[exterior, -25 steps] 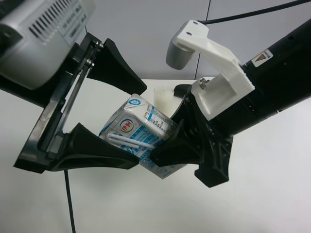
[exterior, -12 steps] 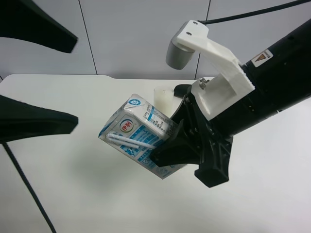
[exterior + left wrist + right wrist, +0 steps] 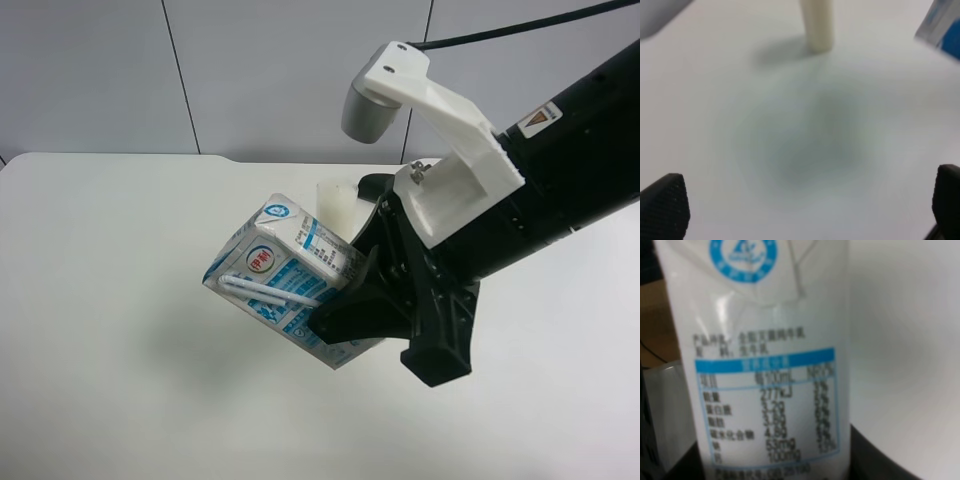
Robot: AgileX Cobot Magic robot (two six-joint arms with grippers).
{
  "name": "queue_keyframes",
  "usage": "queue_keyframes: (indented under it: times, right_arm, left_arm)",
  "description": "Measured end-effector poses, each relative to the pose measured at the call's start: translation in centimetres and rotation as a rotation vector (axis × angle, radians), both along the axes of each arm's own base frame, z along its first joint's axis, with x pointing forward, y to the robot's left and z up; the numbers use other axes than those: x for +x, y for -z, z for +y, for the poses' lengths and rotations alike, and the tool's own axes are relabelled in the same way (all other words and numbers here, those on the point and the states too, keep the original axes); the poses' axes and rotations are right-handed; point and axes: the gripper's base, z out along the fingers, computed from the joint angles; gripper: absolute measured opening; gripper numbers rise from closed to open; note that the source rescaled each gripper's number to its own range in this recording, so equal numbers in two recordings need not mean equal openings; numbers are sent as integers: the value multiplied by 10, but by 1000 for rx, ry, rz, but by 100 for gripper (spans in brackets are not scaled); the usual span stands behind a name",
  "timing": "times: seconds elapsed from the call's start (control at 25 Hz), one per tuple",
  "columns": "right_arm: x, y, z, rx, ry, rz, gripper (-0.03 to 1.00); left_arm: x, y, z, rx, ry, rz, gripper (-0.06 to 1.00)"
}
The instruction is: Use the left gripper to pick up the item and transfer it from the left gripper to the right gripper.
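The item, a white carton with light-blue print, hangs tilted above the table with its straw flat against one side. My right gripper, with the white bracket, is shut on the carton's lower end. In the right wrist view the carton fills the frame, with a dark finger beside it. My left gripper is open and empty, its two fingertips far apart over bare table. It is out of the exterior high view. A corner of the carton shows in the left wrist view.
A taller white cylinder stands on the white table behind the carton, partly hidden by it. It also shows in the left wrist view. A grey panelled wall is behind the table.
The left gripper has drawn away out of the exterior high view at its left. The carton stays held in the right gripper, which has not moved.
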Motion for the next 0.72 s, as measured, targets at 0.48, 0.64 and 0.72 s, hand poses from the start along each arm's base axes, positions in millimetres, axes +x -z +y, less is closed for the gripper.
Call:
queue_keyframes:
  times: [0.48,0.64,0.72]
  right_arm:
    - [0,0,0,0,0,0,0]
    - [1,0,0,2,4,-4,0]
    - [1,0,0,3,6,-6,0]
  left_arm:
    - [-65,66,52,-122,-51,34,99]
    - [-76,85,60,-170,-54,17,99]
    - [-81,89,64,-199,-58,0,99]
